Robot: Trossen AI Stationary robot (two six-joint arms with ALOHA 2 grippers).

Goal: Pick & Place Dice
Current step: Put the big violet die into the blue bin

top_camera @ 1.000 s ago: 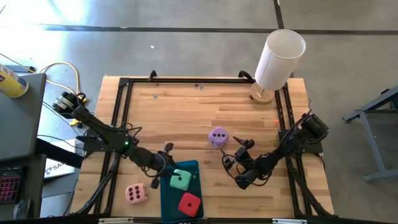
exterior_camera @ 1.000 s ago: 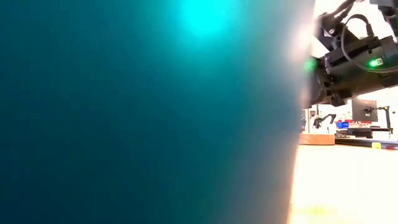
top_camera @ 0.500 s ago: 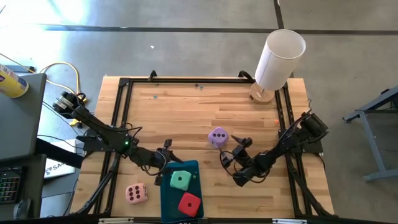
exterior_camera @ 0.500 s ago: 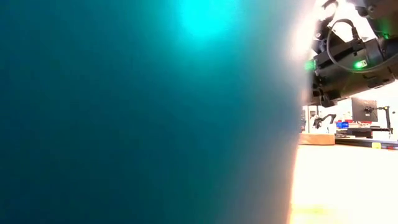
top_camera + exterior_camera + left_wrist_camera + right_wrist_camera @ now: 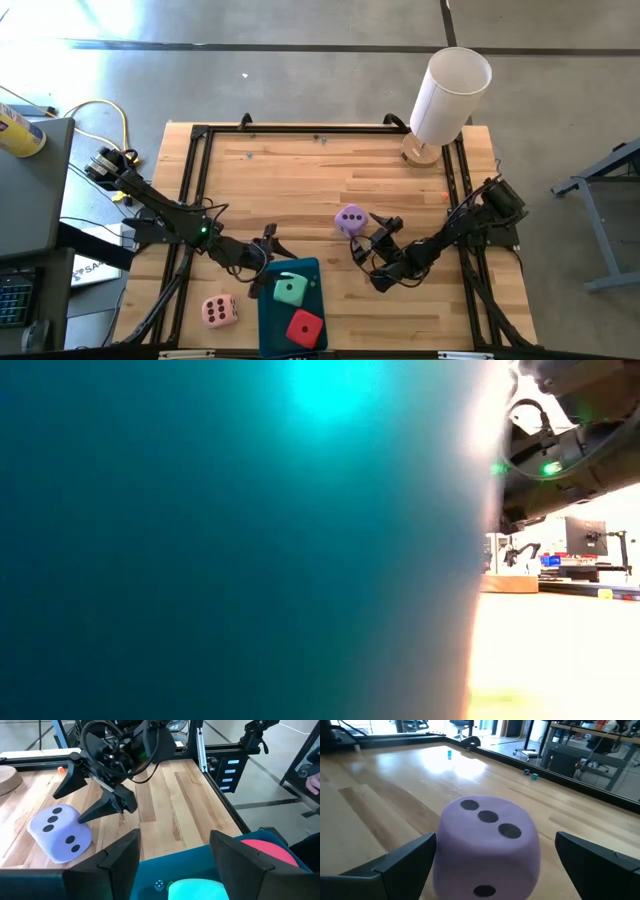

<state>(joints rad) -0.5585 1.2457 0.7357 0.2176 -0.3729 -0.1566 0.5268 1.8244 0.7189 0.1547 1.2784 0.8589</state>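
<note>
A: While spread wide and empty, aimed at the lilac die [image 5: 487,845] just ahead and not yet touching it: fingers of the right gripper [image 5: 372,238], a little beyond the teal tray [image 5: 268,322] on the right arm's side. Left gripper [image 5: 266,262] at the tray's far corner on the left arm's side, fingers [image 5: 117,857] parted too, grasping nothing, green die [image 5: 290,290] just below.

B: Probably light and squashy, foam by the look. Rounded corners, matte skin, so little fear of slipping or breaking. Best pinched gently across two opposite flat faces, never the corners.

A: Count?

B: Four large dice, one per colour, plus several tiny ones. Green and red die [image 5: 305,327] in the tray. Lilac on the bare surface [image 5: 300,170] near the tray; pink die [image 5: 219,311] just beside it, left arm's side. One tray.
</note>
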